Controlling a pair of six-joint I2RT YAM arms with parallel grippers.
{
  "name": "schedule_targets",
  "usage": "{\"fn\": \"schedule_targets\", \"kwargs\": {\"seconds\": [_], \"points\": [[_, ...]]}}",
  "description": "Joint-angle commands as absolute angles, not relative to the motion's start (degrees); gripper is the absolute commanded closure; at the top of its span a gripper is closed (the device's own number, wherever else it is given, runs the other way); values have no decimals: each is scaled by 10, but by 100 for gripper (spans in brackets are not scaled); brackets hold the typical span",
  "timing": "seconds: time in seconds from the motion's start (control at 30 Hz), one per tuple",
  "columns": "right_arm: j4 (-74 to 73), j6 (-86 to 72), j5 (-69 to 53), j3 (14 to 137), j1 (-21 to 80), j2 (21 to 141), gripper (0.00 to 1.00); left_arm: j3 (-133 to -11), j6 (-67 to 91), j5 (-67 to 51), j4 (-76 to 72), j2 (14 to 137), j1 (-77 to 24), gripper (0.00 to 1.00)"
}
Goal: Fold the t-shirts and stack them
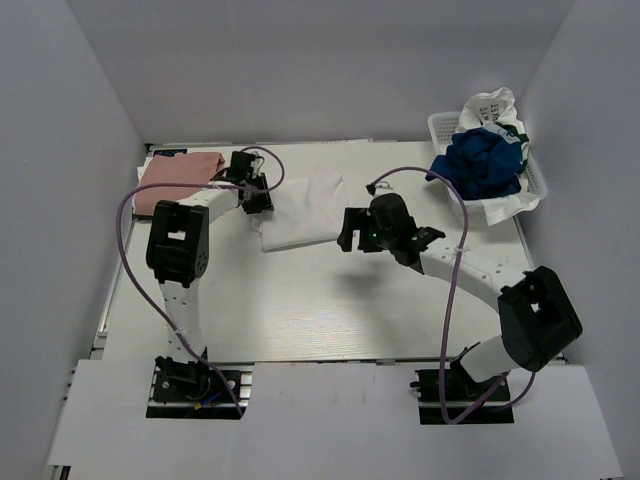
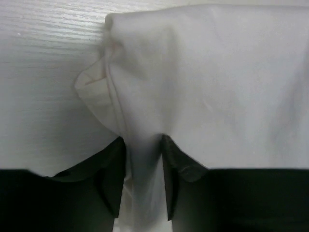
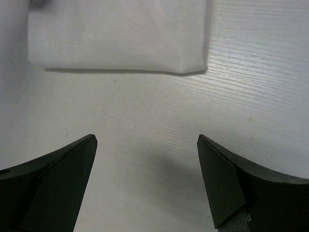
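Note:
A folded white t-shirt [image 1: 305, 205] lies at the back middle of the table. My left gripper [image 1: 262, 200] is at its left edge, and in the left wrist view its fingers [image 2: 143, 145] pinch a bunched fold of the white t-shirt [image 2: 217, 87]. My right gripper [image 1: 348, 232] hovers just right of the shirt, open and empty [image 3: 147, 145], with the white t-shirt [image 3: 118, 36] ahead of it. A folded salmon-pink t-shirt [image 1: 178, 178] lies at the back left. A blue t-shirt [image 1: 485, 165] and a white and green one [image 1: 495, 108] are heaped in the basket.
The white plastic basket [image 1: 440, 125] stands at the back right corner against the wall. Purple cables loop over both arms. White walls close in the table on three sides.

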State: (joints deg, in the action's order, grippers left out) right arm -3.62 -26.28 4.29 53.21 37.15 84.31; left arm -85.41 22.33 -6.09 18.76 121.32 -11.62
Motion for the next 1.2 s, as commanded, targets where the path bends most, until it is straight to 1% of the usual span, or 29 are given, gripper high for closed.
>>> {"fn": "schedule_targets", "kwargs": {"seconds": [0.0,0.07,0.2,0.37,0.47,0.57,0.73,0.87,1.0,1.17], "points": [[-30,-248,118,520,368,812,10,-855,203,3,258,1244,-148,64],[-27,-247,136,518,371,806,10,-868,203,18,263,1256,-149,100],[-12,-241,164,502,370,795,10,-902,193,51,270,1251,-154,100],[-8,-236,196,483,368,794,10,-953,72,56,275,1184,-154,100],[-7,-234,206,468,369,793,10,-997,6,84,307,1155,-154,100],[-8,-232,226,456,369,792,10,-1035,-51,79,343,1142,-140,100],[-5,-230,241,438,369,794,10,-1049,-110,158,344,1114,-134,100],[-6,-230,260,422,369,788,10,-1071,-152,180,337,1106,-120,100],[-7,-229,269,408,368,783,10,-1130,-191,195,362,1112,-102,100],[-10,-229,277,404,369,785,10,-1174,-221,190,382,1118,-81,100]]}}
